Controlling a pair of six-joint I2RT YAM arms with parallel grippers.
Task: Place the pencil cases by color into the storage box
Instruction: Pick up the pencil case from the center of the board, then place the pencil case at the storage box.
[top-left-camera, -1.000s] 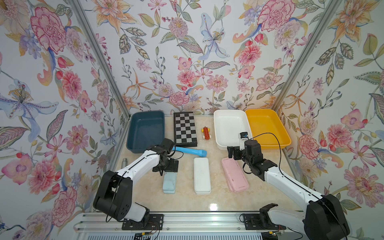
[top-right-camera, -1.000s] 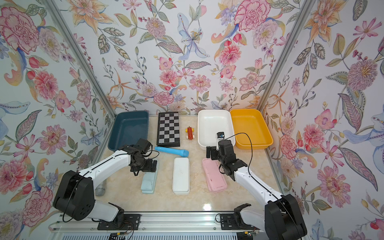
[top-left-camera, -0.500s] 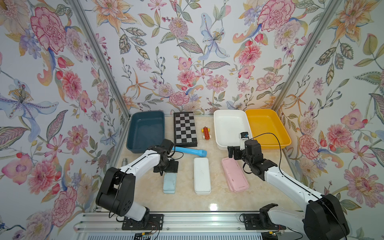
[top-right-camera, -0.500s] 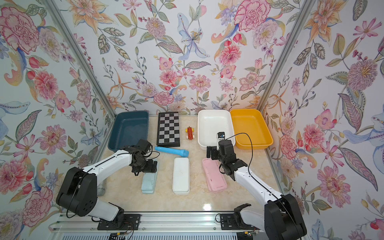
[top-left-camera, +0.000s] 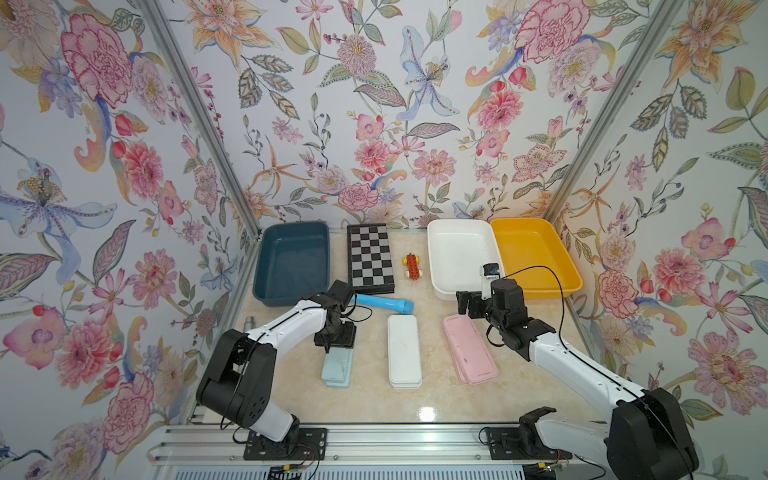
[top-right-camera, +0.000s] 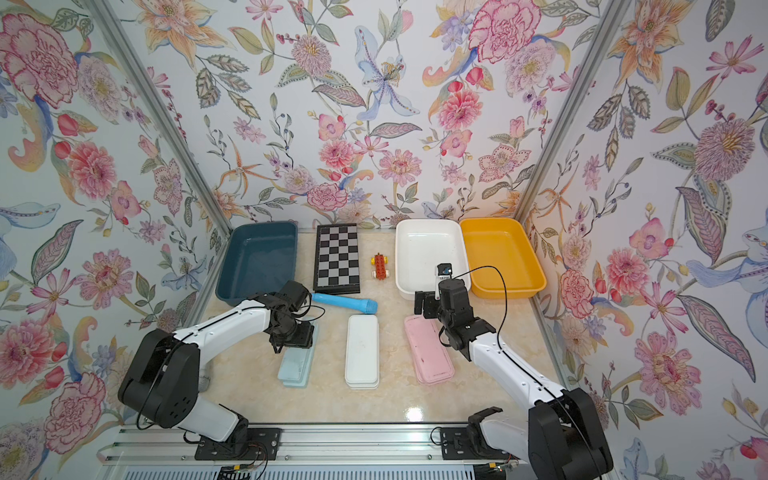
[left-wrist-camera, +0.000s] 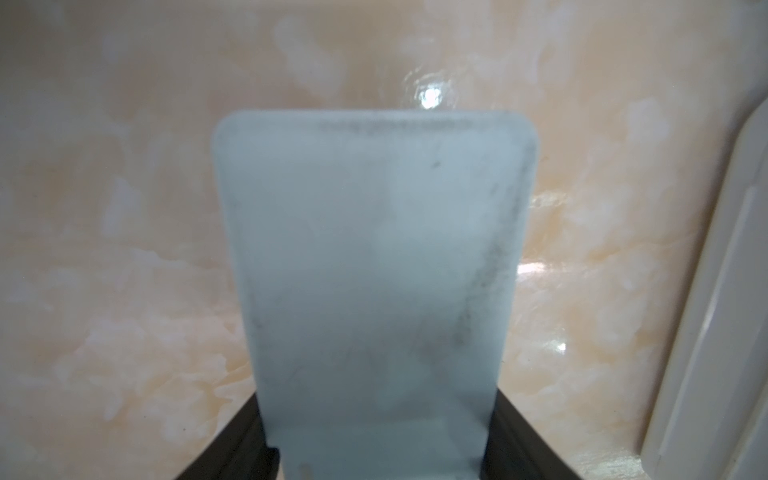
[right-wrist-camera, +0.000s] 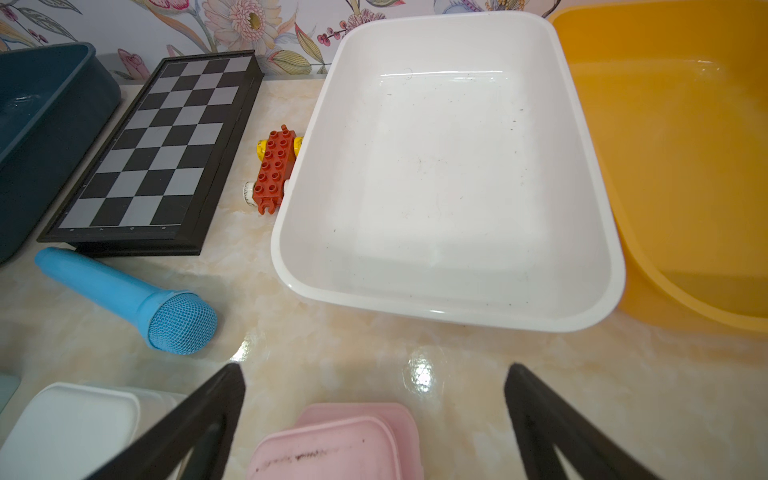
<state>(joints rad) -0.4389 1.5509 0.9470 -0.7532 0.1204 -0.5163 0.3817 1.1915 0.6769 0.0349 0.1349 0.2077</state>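
Three small stacks of pencil cases lie in a row near the front: light blue, white and pink. My left gripper is down on the far end of the light blue stack. Its black fingers press both long sides of the top light blue case. My right gripper stands open over the far end of the pink stack, holding nothing. At the back stand three storage boxes: dark blue, white and yellow.
A black-and-silver checkered board lies between the dark blue and white boxes. A red toy brick car sits beside the white box. A bright blue toy microphone lies just behind the left gripper. A grey toy microphone lies by the left wall.
The left gripper's jaws have closed in from wide open onto the sides of the light blue case. The right arm has not moved.
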